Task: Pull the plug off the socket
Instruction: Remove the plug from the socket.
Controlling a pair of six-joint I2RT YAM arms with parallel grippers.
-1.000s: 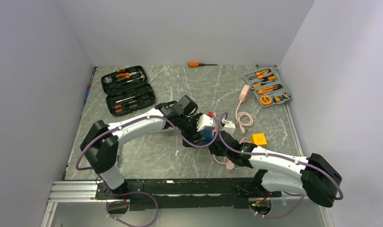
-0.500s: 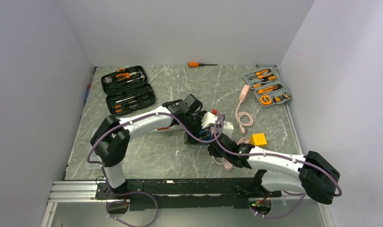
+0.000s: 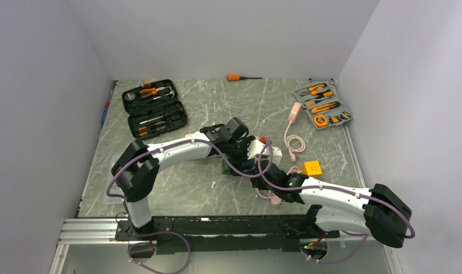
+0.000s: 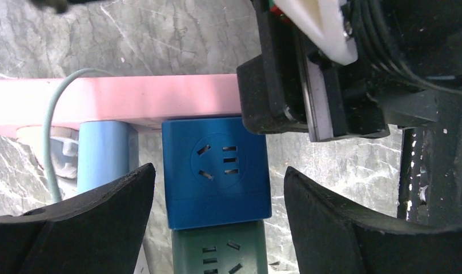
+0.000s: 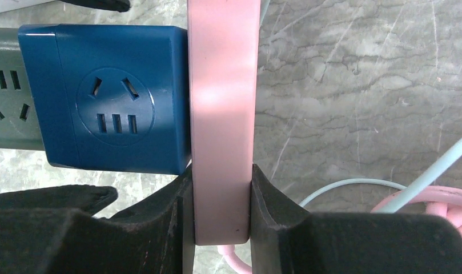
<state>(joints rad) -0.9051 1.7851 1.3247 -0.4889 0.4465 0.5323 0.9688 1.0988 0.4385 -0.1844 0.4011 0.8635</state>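
A pink power strip (image 5: pixel 223 103) has a blue cube plug (image 5: pixel 108 97) pushed into its side, and a green cube (image 5: pixel 5 108) is joined to the blue one's far end. My right gripper (image 5: pixel 223 180) is shut on the end of the pink strip. In the left wrist view my left gripper (image 4: pixel 219 185) is open, its fingers on either side of the blue cube (image 4: pixel 217 171) and green cube (image 4: pixel 217 254) without touching them. The pink strip (image 4: pixel 131 103) runs across above. In the top view both grippers (image 3: pixel 245 161) (image 3: pixel 265 172) meet at the table's middle.
A light blue plug (image 4: pixel 105 154) with a thin cable sits in the pink strip beside the blue cube. A black tool case (image 3: pixel 154 109), a grey tool case (image 3: pixel 322 105), an orange screwdriver (image 3: pixel 242 77), a yellow cube (image 3: pixel 312 168) and a coiled pink cable (image 3: pixel 294 140) lie around.
My left arm has stretched to the right and brought its gripper over the blue cube. My right gripper has kept hold of the pink strip and barely moved.
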